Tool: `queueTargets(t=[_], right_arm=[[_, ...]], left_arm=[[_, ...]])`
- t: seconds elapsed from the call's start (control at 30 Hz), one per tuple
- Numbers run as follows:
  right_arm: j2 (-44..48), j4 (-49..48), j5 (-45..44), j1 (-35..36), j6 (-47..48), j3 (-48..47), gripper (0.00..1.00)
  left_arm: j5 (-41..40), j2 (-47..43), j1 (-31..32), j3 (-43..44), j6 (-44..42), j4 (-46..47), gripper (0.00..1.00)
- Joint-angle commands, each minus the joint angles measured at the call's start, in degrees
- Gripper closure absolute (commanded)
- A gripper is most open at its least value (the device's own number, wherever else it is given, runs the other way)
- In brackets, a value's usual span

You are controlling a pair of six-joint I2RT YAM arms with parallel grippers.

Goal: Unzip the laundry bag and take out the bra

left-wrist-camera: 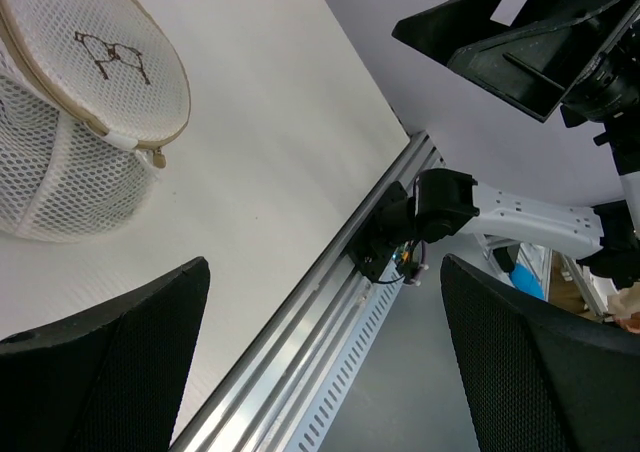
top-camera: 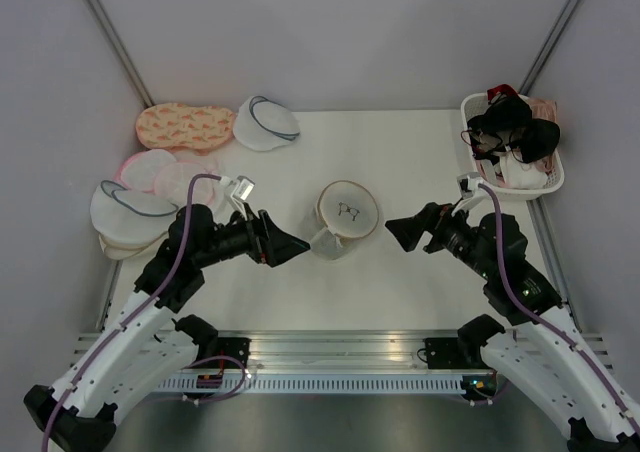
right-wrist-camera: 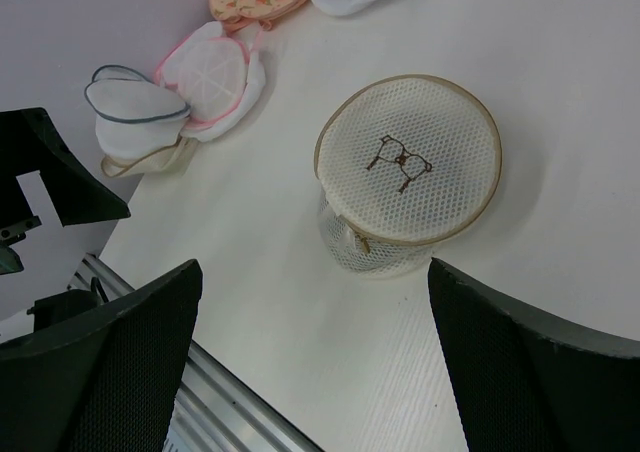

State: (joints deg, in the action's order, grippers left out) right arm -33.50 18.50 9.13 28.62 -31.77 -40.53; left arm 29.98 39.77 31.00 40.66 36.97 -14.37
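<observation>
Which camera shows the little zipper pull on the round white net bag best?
The left wrist view: the small metal zipper pull sits close and sharp on the tan rim of the round white mesh laundry bag. The right wrist view shows it as a tiny speck; the top view, too small to tell.

No lettering, brand name or number is legible in any of the three views.

Only sign found: a small dark-brown line drawing of a bra [right-wrist-camera: 398, 160], printed on the flat mesh face of the laundry bag [right-wrist-camera: 408, 162].
- Right wrist view: clearest. Two outlined cups joined at the middle, thin strap lines, roughly central on the face.
- Left wrist view: the same drawing [left-wrist-camera: 112, 54], seen obliquely.
- Top external view: the drawing [top-camera: 349, 211] is only a dark mark at the centre of the face.

Small board at the left arm's base [top-camera: 207, 380]: markings too small to read.
</observation>
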Motion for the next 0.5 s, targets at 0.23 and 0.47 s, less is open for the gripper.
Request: queueTargets(t=[0.23,0.47], right_arm=[[1.2,-1.4,0.2,0.0,0.5,0.4,0.02],[1.4,-1.2,-2.3,0.0,0.5,3.1,0.02]], left_arm=[[-1.8,0.6,0.2,0.8,0.5,0.7,0.00],[-3.4,1.8,0.2,-0.8,2.2,0.7,0.00]])
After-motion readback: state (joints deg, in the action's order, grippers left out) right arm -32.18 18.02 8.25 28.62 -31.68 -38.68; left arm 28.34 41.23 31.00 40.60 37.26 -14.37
